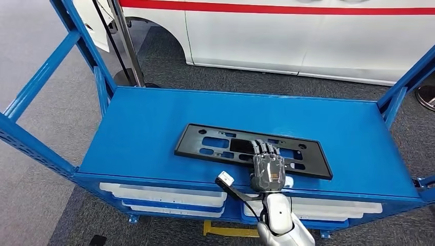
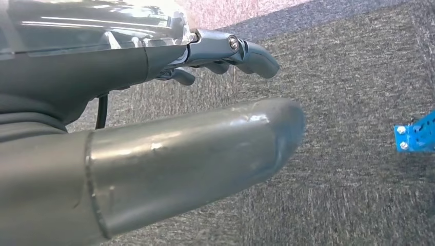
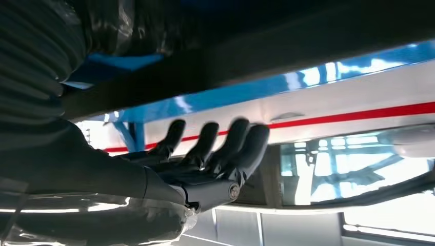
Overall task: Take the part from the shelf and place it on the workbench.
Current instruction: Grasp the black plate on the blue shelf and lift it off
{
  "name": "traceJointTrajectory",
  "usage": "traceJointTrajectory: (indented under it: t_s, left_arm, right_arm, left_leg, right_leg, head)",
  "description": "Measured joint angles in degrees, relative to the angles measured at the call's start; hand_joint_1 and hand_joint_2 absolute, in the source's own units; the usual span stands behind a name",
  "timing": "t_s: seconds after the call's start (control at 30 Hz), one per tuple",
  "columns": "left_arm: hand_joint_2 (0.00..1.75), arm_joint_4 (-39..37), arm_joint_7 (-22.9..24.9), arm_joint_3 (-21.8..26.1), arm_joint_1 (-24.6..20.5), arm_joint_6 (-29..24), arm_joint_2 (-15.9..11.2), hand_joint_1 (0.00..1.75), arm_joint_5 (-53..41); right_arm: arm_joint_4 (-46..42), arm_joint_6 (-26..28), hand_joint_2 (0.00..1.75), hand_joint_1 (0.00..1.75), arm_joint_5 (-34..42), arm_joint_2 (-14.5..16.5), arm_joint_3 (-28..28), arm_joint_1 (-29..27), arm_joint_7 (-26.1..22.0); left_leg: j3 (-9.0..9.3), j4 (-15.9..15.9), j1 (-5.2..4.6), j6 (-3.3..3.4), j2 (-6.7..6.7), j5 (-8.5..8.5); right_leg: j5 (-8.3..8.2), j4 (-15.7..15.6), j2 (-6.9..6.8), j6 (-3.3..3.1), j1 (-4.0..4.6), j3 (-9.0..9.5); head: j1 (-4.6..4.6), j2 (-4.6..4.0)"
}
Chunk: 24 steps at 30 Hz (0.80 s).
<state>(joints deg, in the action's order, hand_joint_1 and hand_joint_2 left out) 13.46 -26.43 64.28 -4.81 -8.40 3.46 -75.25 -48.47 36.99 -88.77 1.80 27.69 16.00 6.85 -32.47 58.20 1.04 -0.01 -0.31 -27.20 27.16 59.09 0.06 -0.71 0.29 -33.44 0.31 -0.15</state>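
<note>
Grey and dark-fingered, right hand [image 1: 267, 169] reaching up from the near edge of the blue shelf [image 1: 154, 123], palm down, fingers [image 1: 265, 149] side by side over the front rim of the black part [image 1: 241, 148]. Resting on or just above the plate; contact not certain from the head view, and no curl around the edge visible, so grip not confirmed. Seen from the right wrist, same fingers [image 3: 225, 148] bent at the knuckles toward the plate and close together, slightly fanned at the tips. Tilted on the shelf deck, near edge raised, long thin perforated plate lying with its long axis across the shelf from left to right, slightly skewed: left end farther from the robot, right end nearer, close to the front lip. Broad bare blue surface behind the part and to its left; less room on the right, toward the slanted blue upright [image 1: 405, 84]. White trays [image 1: 164, 197] on the tier beneath the deck. White vehicle body with a red stripe [image 1: 287, 36] beyond the shelf, grey carpet [image 1: 46, 128] around it. Left hand [image 2: 154, 154] hanging over carpet, thumb and fingers extended, holding nothing, a blue frame corner [image 2: 415, 136] well apart from it.
</note>
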Motion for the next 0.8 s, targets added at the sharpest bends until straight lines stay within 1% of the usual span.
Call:
traceJointTrajectory:
  t_s: [0.03, 0.07, 0.1, 0.13, 0.17, 0.2, 0.23, 0.27, 0.3, 0.33, 0.37, 0.4, 0.43, 0.47, 0.53, 0.57, 0.6, 0.63, 0.67, 0.7, 0.73, 0.77, 0.8]
  left_arm:
    - [0.0, 0.0, 0.0, 0.0, 0.0, 0.0, 0.0, 0.0, 0.0]
    - [0.0, 0.0, 0.0, 0.0, 0.0, 0.0, 0.0, 0.0, 0.1]
    - [0.0, 0.0, 0.0, 0.0, 0.0, 0.0, 0.0, 0.0, 0.1]
    - [0.0, 0.0, 0.0, 0.0, 0.0, 0.0, -0.1, 0.0, 0.1]
    - [0.0, 0.0, 0.0, 0.0, 0.1, 0.0, -0.1, 0.0, 0.1]
    - [0.0, 0.0, 0.0, 0.0, 0.1, 0.0, -0.1, 0.0, 0.1]
    - [0.0, 0.0, 0.0, 0.0, 0.2, 0.0, -0.1, 0.0, 0.2]
    - [0.0, 0.0, -0.1, 0.0, 0.3, 0.0, -0.1, 0.0, 0.2]
    - [0.0, 0.0, -0.1, 0.0, 0.4, 0.0, -0.1, 0.0, 0.3]
    - [0.0, 0.0, -0.1, 0.0, 0.4, 0.0, -0.1, 0.0, 0.4]
    - [0.0, 0.0, -0.2, 0.0, 0.4, 0.0, -0.1, 0.0, 0.5]
    - [0.0, 0.0, -0.2, 0.0, 0.4, 0.0, -0.1, 0.0, 0.5]
    - [0.0, 0.0, -0.3, 0.0, 0.4, 0.0, -0.1, 0.0, 0.6]
    - [0.0, 0.0, -0.4, 0.0, 0.5, 0.0, -0.1, 0.0, 0.6]
    - [0.0, 0.0, -0.5, 0.0, 0.7, 0.0, -0.1, 0.0, 0.7]
    - [0.0, 0.0, -0.6, 0.0, 0.7, 0.0, -0.1, 0.0, 0.7]
    - [0.0, 0.0, -0.6, 0.0, 0.7, 0.0, 0.0, 0.0, 0.7]
    - [0.0, 0.0, -0.7, 0.0, 0.7, -0.1, 0.0, 0.0, 0.7]
    - [0.0, 0.0, -0.7, 0.0, 0.7, -0.1, 0.0, 0.0, 0.7]
    - [0.0, 0.0, -0.7, 0.0, 0.8, -0.1, 0.0, 0.0, 0.7]
    - [0.0, 0.0, -0.7, 0.0, 0.8, -0.1, 0.0, 0.0, 0.7]
    - [0.0, 0.0, -0.7, 0.0, 0.8, -0.1, 0.0, 0.0, 0.7]
    - [0.0, 0.0, -0.7, 0.0, 0.9, -0.2, 0.0, 0.0, 0.7]
  right_arm:
    - [0.0, -0.2, 1.75, 1.75, 0.1, 0.0, -0.3, 0.2, 0.0]
    - [0.0, -0.4, 1.75, 1.75, 0.2, 0.0, -0.6, 0.3, -0.1]
    - [0.0, -0.6, 1.75, 1.75, 0.3, 0.0, -0.9, 0.5, -0.1]
    - [0.0, -0.8, 1.75, 1.75, 0.3, 0.0, -1.0, 0.7, -0.2]
    - [0.0, -0.9, 1.75, 1.75, 0.3, 0.0, -1.2, 0.8, -0.3]
    - [0.0, -1.1, 1.75, 1.75, 0.3, 0.0, -1.4, 0.9, -0.4]
    - [0.0, -1.2, 1.75, 1.75, 0.3, 0.0, -1.6, 1.0, -0.6]
    - [0.0, -1.4, 1.75, 1.75, 0.3, -0.1, -1.7, 1.1, -0.7]
    - [0.0, -1.7, 1.75, 1.75, 0.4, -0.1, -1.9, 1.3, -0.8]
    - [0.0, -2.0, 1.75, 1.75, 0.4, -0.2, -2.1, 1.5, -0.9]
    - [0.0, -2.2, 1.75, 1.75, 0.6, -0.2, -2.4, 1.7, -1.0]
    - [0.0, -2.3, 1.75, 1.75, 0.7, -0.3, -2.7, 1.9, -1.2]
    - [-0.1, -2.4, 1.75, 1.75, 0.9, -0.4, -3.0, 2.0, -1.2]
    - [-0.2, -2.5, 1.75, 1.75, 1.1, -0.6, -3.2, 2.0, -1.3]
    - [-0.4, -2.8, 1.75, 1.75, 1.3, -0.9, -3.7, 2.0, -1.4]
    - [-0.6, -3.0, 1.75, 1.75, 1.4, -1.1, -3.9, 1.9, -1.6]
    - [-0.7, -3.2, 1.75, 1.75, 1.5, -1.3, -4.2, 1.9, -1.7]
    - [-0.9, -3.4, 1.75, 1.75, 1.5, -1.4, -4.4, 1.8, -1.9]
    - [-0.9, -3.6, 1.75, 1.75, 1.5, -1.5, -4.5, 1.6, -2.0]
    - [-1.0, -3.6, 1.75, 1.75, 1.6, -1.6, -4.6, 1.5, -2.1]
    - [-1.0, -3.7, 1.75, 1.75, 1.6, -1.7, -4.7, 1.2, -2.3]
    - [-1.1, -3.7, 1.75, 1.75, 1.7, -1.8, -4.8, 1.1, -2.5]
    - [-1.3, -3.7, 1.75, 1.75, 2.1, -1.8, -4.8, 0.9, -2.8]
  left_leg:
    - [0.0, 0.1, 0.05, -0.32, 0.01, -0.17]
    - [-0.24, 0.8, 0.08, -0.62, 0.03, -0.78]
    - [-1.0, 2.5, 0.1, -0.86, 0.05, -1.94]
    - [-2.42, 5.6, 0.2, -1.04, 0.07, -3.68]
    - [-4.25, 9.4, 0.2, -1.23, 0.08, -5.52]
    - [-6.05, 13.0, 0.21, -1.4, 0.08, -6.9]
    - [-7.26, 15.4, 0.21, -1.53, 0.09, -7.38]
    - [-7.42, 15.6, 0.22, -1.59, 0.1, -6.64]
    - [-6.38, 13.3, 0.23, -1.58, 0.11, -4.82]
    - [-4.57, 9.5, 0.25, -1.53, 0.13, -2.67]
    - [-2.7, 5.8, 0.18, -1.42, 0.14, -1.25]
    - [-1.26, 2.9, 0.09, -1.17, 0.1, -0.39]
    - [-0.54, 1.4, 0.0, -0.91, 0.07, -0.28]
    - [-0.37, 1.1, -0.1, -0.6, 0.04, -0.55]
    - [-0.36, 0.9, 0.0, 0.08, 0.09, -0.28]
    - [-0.32, 0.8, 0.11, 0.49, 0.16, -0.13]
    - [-0.32, 0.6, 0.22, 0.87, 0.25, 0.03]
    - [-0.34, 0.5, 0.3, 1.18, 0.34, 0.14]
    - [-0.43, 0.5, 0.29, 1.36, 0.38, 0.17]
    - [-0.52, 0.5, 0.27, 1.43, 0.41, 0.18]
    - [-0.55, 0.5, 0.25, 1.44, 0.42, 0.19]
    - [-0.54, 0.5, 0.23, 1.44, 0.4, 0.19]
    - [-0.44, 0.5, 0.23, 1.42, 0.35, 0.17]
  right_leg:
    - [-0.17, -0.4, -0.04, -0.21, -0.12, 0.16]
    - [-0.37, -0.8, -0.09, -0.51, -0.27, 0.39]
    - [-0.56, -1.2, -0.16, -0.81, -0.42, 0.61]
    - [-0.65, -1.3, -0.23, -1.03, -0.46, 0.73]
    - [-0.65, -1.4, -0.26, -1.21, -0.42, 0.72]
    - [-0.61, -1.3, -0.29, -1.3, -0.37, 0.67]
    - [-0.54, -1.2, -0.3, -1.33, -0.33, 0.65]
    - [-0.43, -1.0, -0.29, -1.32, -0.32, 0.65]
    - [-0.24, -0.7, -0.26, -1.24, -0.34, 0.68]
    - [0.01, -0.4, -0.24, -1.09, -0.38, 0.72]
    - [0.3, 0.0, -0.23, -0.84, -0.29, 0.69]
    - [0.53, 0.3, -0.18, -0.57, -0.2, 0.59]
    - [0.66, 0.6, -0.14, -0.31, -0.09, 0.48]
    - [0.66, 0.6, -0.09, -0.06, 0.04, 0.39]
    - [0.69, 0.7, 0.0, 0.39, 0.0, 0.38]
    - [1.22, 1.3, 0.02, 0.67, -0.05, 0.18]
    - [2.35, 2.8, 0.03, 0.97, -0.13, -0.47]
    - [4.03, 5.5, 0.03, 1.28, -0.26, -1.64]
    - [5.98, 9.1, 0.02, 1.54, -0.37, -3.34]
    - [7.57, 12.8, 0.01, 1.74, -0.5, -5.12]
    - [8.39, 15.6, 0.01, 1.87, -0.6, -6.45]
    - [7.96, 16.3, 0.0, 1.89, -0.66, -6.81]
    - [6.43, 14.6, 0.0, 1.8, -0.67, -6.01]
  head:
    - [0.01, 0.0]
    - [-0.01, 0.0]
    - [-0.02, 0.0]
    - [-0.03, 0.0]
    - [-0.05, 0.0]
    - [-0.05, 0.0]
    - [-0.05, 0.0]
    - [-0.05, 0.0]
    - [-0.05, 0.0]
    - [-0.05, 0.0]
    - [-0.05, 0.0]
    - [-0.03, 0.0]
    - [-0.01, 0.0]
    - [0.02, 0.0]
    - [0.03, 0.0]
    - [0.03, 0.0]
    - [0.04, 0.0]
    - [0.05, 0.0]
    - [0.07, 0.0]
    - [0.07, 0.0]
    - [0.06, 0.0]
    - [0.06, 0.0]
    - [0.06, 0.0]
